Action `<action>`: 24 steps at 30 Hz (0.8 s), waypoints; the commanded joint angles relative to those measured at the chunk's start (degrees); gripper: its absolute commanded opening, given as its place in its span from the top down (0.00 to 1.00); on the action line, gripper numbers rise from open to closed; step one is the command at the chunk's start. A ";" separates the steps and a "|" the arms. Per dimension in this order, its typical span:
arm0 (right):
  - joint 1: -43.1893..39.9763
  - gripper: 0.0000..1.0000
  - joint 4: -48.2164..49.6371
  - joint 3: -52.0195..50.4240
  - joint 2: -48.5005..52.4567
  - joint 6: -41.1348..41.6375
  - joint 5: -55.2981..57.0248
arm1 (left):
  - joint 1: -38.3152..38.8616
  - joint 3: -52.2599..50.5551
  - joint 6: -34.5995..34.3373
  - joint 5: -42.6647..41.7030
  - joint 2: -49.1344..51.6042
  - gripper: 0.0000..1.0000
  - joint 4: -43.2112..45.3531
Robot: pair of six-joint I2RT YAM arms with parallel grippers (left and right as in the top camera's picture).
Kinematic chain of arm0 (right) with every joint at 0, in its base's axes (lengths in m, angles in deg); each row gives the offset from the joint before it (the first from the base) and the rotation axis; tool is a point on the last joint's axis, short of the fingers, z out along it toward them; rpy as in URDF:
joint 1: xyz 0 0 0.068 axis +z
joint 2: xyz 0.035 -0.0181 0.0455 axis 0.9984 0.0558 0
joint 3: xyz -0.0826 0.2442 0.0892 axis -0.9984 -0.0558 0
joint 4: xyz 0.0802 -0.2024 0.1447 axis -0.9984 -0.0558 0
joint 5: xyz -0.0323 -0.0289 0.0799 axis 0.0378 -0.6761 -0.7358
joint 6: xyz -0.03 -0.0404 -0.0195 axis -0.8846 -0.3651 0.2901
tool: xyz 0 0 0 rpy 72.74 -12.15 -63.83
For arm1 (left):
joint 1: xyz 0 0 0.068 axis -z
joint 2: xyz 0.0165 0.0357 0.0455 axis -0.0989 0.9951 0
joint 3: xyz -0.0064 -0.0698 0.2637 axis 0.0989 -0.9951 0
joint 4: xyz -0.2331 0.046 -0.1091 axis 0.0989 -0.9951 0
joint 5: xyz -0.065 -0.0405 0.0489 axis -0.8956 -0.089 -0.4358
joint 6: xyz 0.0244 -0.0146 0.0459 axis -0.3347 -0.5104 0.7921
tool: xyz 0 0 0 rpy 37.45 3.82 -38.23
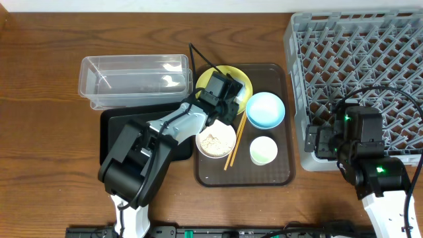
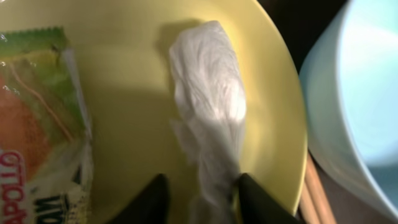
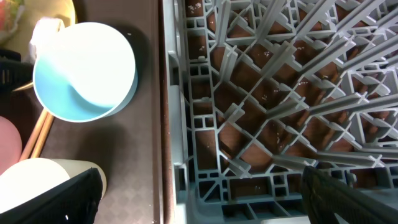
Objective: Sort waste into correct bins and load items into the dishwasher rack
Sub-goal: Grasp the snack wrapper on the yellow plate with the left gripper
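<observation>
My left gripper (image 1: 223,99) hovers low over the round yellow plate (image 1: 239,78) on the brown serving tray. In the left wrist view its fingers (image 2: 205,202) are open, with the lower end of a crumpled white tissue (image 2: 208,93) between them on the plate (image 2: 130,93). The green and orange snack wrapper (image 2: 37,124) lies on the plate's left side. The light-blue bowl (image 1: 266,109), the white bowl holding rice scraps (image 1: 215,141), the small white cup (image 1: 264,151) and the chopsticks (image 1: 236,142) sit on the tray. My right gripper (image 1: 317,142) is open and empty over the grey rack's (image 1: 360,59) front-left wall (image 3: 205,199).
The clear tub (image 1: 132,79) stands at the back left, with the black tray (image 1: 112,139) in front of it under my left arm. The brown serving tray (image 1: 281,175) lies close against the rack's left wall. The blue bowl (image 3: 84,71) shows in the right wrist view.
</observation>
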 commanded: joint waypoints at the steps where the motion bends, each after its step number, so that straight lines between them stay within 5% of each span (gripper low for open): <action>1: 0.52 0.01 -0.15 1.36 -0.15 -0.37 0.39 | 0.09 1.03 0.50 0.48 0.39 0.73 -0.11; 11: 0.52 0.01 -0.17 1.36 -0.15 -0.39 0.39 | -1.70 1.14 0.24 1.11 -11.78 0.80 -0.87; 19: 0.52 0.01 -0.15 1.36 -0.15 -0.39 0.39 | -12.28 1.11 -4.26 15.50 -19.93 0.80 -5.14; 22: 0.52 0.01 -0.15 1.36 -0.15 -0.39 0.39 | -17.07 1.05 -4.39 15.47 -19.56 0.76 -5.95; 24: 0.52 0.01 -0.15 1.36 -0.15 -0.39 0.39 | -19.45 1.01 -6.05 15.28 -19.12 0.61 -6.78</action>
